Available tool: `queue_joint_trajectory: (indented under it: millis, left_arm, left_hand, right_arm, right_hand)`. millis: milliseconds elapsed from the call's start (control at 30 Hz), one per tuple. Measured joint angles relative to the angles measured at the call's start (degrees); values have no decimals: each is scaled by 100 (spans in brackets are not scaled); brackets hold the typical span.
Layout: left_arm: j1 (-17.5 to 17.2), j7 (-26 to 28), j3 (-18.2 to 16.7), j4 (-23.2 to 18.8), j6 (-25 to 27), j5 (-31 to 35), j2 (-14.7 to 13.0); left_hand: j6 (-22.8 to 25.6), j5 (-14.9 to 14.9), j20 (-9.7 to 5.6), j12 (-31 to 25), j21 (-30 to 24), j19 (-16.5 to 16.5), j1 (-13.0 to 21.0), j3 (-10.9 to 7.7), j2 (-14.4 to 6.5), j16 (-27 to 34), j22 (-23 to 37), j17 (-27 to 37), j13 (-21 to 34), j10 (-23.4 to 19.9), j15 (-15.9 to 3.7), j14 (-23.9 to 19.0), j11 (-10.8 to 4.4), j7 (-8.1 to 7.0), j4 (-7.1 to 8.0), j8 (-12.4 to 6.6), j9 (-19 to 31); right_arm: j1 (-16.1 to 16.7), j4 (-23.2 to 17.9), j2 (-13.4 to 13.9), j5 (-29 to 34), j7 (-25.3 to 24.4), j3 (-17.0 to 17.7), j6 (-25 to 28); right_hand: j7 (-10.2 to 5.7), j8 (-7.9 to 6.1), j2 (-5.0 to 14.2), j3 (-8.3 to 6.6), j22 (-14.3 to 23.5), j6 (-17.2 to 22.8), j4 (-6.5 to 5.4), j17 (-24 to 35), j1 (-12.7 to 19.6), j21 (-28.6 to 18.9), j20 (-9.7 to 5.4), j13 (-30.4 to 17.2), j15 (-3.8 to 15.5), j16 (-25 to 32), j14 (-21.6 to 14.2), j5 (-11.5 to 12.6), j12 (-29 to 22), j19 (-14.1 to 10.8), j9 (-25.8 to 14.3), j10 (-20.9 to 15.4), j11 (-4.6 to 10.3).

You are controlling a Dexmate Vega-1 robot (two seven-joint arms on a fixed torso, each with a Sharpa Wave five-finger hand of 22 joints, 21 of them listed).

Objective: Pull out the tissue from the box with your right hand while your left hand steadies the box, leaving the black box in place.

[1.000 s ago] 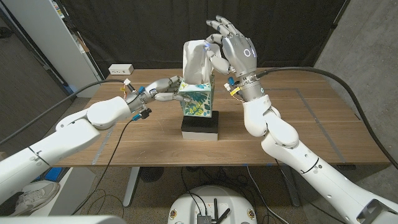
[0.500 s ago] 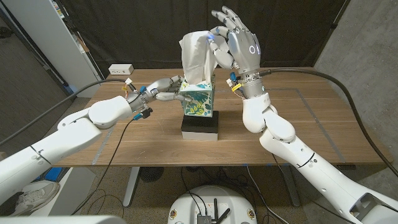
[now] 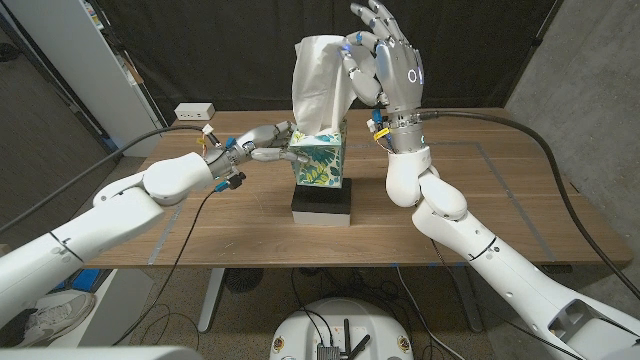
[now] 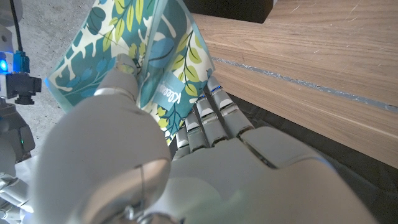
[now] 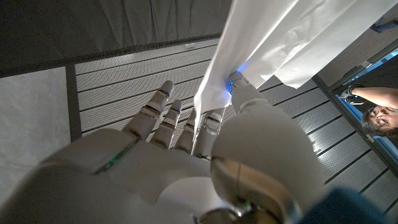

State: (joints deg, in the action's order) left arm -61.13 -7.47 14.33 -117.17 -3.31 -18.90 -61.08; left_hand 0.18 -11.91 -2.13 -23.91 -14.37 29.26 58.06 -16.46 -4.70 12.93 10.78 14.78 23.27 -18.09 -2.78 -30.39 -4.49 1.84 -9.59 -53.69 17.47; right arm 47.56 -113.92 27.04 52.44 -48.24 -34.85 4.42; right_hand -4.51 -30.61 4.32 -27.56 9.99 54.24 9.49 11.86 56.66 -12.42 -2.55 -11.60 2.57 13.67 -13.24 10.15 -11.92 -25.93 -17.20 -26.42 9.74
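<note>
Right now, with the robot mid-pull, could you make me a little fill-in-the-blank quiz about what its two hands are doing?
1. The right hand pinches a white ____ above the table.
2. The left hand holds the side of the leaf-patterned tissue box, which is held above a ____ box.
3. The tissue's lower end reaches down to the ____ of the tissue box.

Missing words: tissue; black; top

Left arm: reaches in from 8 o'clock, left hand [image 3: 262, 143] gripping the tissue box [image 3: 318, 161] side. Right arm: rises from 4 o'clock, right hand [image 3: 383, 62] raised high, thumb and finger pinching the tissue [image 3: 318, 80], other fingers spread.
</note>
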Motion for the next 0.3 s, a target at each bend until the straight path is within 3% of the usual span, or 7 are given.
queue_joint_trajectory:
  millis: [300]
  left_arm:
    - [95,-157,11,136,-117,-43,-34]
  left_hand:
    - [0,1,1,0,11,-1,1,-10,1,-14,4,0,0,0,1,1,0,0,10,0,-15]
  right_arm:
    - [-93,232,-183,-88,-441,-39,-5]
  right_hand:
    - [1,-34,37,40,0,-1,8,29,37,0,0,0,-22,0,-21,0,0,0,33,0,0]
